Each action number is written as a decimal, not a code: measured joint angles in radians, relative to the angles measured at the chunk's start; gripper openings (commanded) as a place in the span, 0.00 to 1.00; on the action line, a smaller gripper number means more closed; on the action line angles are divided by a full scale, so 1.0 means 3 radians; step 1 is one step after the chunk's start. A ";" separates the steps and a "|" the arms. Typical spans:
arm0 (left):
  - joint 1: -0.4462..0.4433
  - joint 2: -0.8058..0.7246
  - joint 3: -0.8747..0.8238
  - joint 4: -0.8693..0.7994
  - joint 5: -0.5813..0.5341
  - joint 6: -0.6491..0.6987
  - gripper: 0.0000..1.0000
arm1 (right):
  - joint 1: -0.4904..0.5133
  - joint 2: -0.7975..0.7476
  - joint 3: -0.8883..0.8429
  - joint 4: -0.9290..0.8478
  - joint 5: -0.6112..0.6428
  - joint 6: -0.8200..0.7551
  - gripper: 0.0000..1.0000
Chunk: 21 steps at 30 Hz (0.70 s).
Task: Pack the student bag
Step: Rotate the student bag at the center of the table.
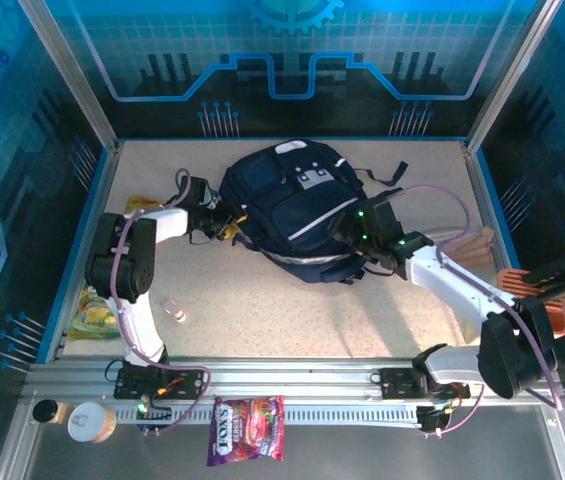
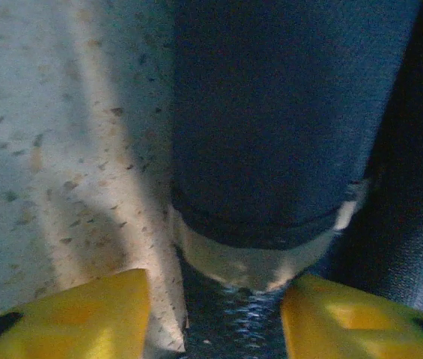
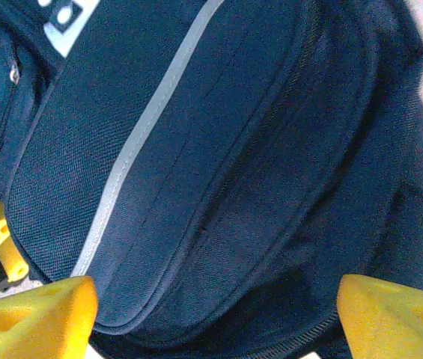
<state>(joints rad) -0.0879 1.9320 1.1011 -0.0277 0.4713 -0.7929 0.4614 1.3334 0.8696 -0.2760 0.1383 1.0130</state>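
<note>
1. The student bag [image 1: 287, 205], a large dark navy fabric backpack with thin white stripes, lies flat at the far middle of the speckled beige table [image 1: 262, 330]. Its grey-white patch end points far, so we read its long axis as running far to near, tipped slightly.
2. The left gripper [image 2: 215, 329] sits at the bag's left edge, with the bag directly ahead of it and to its right. Its yellow fingers [image 2: 76, 314] stand partly apart. A fold of navy fabric with a pale rim reaches in between them. We cannot tell whether they pinch it or only straddle it.
3. The right gripper [image 3: 215, 318] hangs over the bag's near-right flank. Its jaws are spread wide and pinch nothing. The striped front panel and its seam lines lie just ahead of the tips.
4. Key relation: the two grippers flank the bag across its short axis, and both are close to it. The left one is nearer to a graspable edge. We judge that the coming move depends on the left side anchoring the fabric while the right works along the seams.
5. A small clear bottle [image 1: 173, 308] and a yellow snack packet [image 1: 92, 312] lie at the near left, well apart from the bag. We judge that packing has not started.
</note>
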 measured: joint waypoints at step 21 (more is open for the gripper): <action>0.0005 -0.0954 -0.0417 0.0050 -0.0196 -0.0060 0.00 | -0.0142 0.1751 0.1354 0.0013 -0.0621 -0.0774 0.65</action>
<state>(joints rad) -0.0864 1.6459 0.9760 -0.0128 0.4126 -0.8108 0.4187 1.8587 1.2758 -0.2722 -0.0479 0.7807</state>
